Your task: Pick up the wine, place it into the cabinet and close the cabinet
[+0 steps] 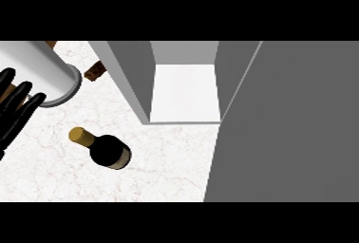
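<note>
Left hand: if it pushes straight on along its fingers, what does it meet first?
Likely the pale cylinder: the left hand points up and to the right, and its fingertips sit at the cylinder's lower rim in this view, though height is unclear. The wine lies off that line.

You'll find the wine bottle (pixel 110 152) in the lower left of the frame, on the pale marbled counter (pixel 168 166). It's dark glass with a gold cap at the neck, and it seems to be standing upright, though the steep view makes that hard to confirm. The grey cabinet (pixel 133 76) fills the upper middle, well apart from the bottle. It is open and shows a white inner floor. Its door (pixel 294 123), a wide grey panel, covers the right side.
</note>
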`<state>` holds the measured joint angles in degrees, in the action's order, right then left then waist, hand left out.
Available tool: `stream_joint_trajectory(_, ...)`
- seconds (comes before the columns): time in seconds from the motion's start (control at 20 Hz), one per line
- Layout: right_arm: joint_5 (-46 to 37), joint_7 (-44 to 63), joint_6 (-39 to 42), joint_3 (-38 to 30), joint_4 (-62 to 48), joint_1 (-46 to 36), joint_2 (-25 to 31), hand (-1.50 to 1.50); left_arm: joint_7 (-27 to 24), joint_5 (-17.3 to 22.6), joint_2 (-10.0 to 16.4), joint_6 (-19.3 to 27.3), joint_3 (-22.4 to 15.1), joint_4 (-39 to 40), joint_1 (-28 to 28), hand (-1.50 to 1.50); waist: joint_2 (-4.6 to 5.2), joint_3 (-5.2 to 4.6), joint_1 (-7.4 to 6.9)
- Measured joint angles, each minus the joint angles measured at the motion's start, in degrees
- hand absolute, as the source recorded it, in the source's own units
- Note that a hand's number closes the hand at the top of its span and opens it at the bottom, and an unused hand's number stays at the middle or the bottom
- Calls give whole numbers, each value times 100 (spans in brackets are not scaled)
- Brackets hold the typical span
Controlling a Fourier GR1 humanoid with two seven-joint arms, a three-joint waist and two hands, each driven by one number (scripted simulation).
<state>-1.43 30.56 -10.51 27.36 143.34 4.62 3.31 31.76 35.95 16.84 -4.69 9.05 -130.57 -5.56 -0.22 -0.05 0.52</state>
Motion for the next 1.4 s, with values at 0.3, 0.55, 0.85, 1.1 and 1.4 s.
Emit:
stream_joint_trajectory(0.3, -91, 145, -287, 146, 24, -204, 134, -150, -241, -284, -139, -174, -88, 226, 175, -150, -4, -3, 15)
stream_joint_trajectory(0.55, -152, 248, -484, 200, 16, -413, 234, -150, -493, -566, -251, -316, -182, 603, 164, -150, 0, -3, 22)
stream_joint_trajectory(0.85, -224, 380, -726, 347, 32, -534, 395, -150, -1048, -823, -374, -730, -212, 1149, 376, -150, -3, -5, 33)
stream_joint_trajectory(1.1, -273, 520, -900, 393, 44, -682, 535, -150, -1610, -1175, -516, -974, -233, 1726, 503, -150, -4, -6, 44)
stream_joint_trajectory(1.4, -314, 596, -1070, 438, 40, -837, 682, -150, -2325, -1539, -596, -1289, -174, 2354, 716, -150, -3, -6, 34)
